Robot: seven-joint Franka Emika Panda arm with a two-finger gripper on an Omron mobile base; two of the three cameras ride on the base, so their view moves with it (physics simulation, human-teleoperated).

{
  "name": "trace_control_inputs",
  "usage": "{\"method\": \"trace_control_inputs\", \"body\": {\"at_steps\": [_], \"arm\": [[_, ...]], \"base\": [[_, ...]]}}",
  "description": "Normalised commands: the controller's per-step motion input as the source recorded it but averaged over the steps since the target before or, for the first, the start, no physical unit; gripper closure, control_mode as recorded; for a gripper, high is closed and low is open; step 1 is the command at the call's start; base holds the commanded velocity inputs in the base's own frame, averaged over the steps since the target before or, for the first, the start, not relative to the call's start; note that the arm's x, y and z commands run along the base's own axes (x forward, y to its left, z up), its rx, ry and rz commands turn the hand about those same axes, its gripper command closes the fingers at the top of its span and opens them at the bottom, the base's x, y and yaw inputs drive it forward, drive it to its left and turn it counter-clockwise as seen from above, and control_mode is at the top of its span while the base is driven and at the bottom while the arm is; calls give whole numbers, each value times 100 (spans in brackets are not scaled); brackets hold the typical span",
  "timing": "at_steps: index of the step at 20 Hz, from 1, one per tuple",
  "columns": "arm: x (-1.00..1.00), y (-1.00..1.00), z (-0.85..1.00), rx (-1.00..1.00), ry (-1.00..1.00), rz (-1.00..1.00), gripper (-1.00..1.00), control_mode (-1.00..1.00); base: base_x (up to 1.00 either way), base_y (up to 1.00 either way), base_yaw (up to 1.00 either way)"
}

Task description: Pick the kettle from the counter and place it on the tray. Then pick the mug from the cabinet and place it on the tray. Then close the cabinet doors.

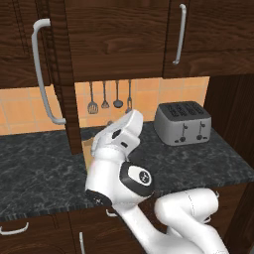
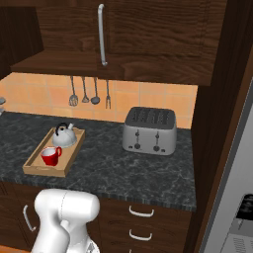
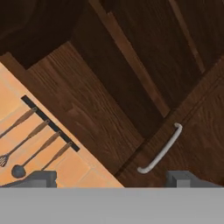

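In the right base view, a wooden tray (image 2: 35, 166) lies at the left of the frame on the dark marbled table (image 2: 123, 170). The red mug (image 2: 50, 155) stands in the tray's near half and the silver kettle (image 2: 64, 136) sits just behind it in the far half, close to the mug. Above them, along the orange tiled wall, four utensils (image 2: 90, 94) hang in a row. Right of center stands the boxy toaster (image 2: 149, 131), well apart from the tray. Across the top runs the dark wood cabinet (image 2: 163, 47), with a long silver handle (image 2: 102, 34) hanging down over it.

In the left base view, one of the cabinet doors (image 1: 62, 74) stands edge-on at the left of the frame, swung out over the table, its curved bar handle at far left.

In the hand view, the fingers (image 3: 39, 178) rise at the lower left and lower right of the frame, spread wide with nothing between them, pointing up at the cabinet's underside and a door handle.
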Motion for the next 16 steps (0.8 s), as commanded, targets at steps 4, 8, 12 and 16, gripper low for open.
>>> {"method": "trace_control_inputs", "body": {"at_steps": [4, 8, 12, 16], "arm": [[0, 60, 0, -11, 6, -8, -100, -100], [6, 55, -24, -9, 2, -1, -100, -100], [12, 54, -29, -9, 0, 0, -100, -100], [14, 55, -23, -6, 0, 0, -100, -100]], "base": [[0, 0, 0], [0, 0, 0], [0, 0, 0], [0, 0, 0]]}}
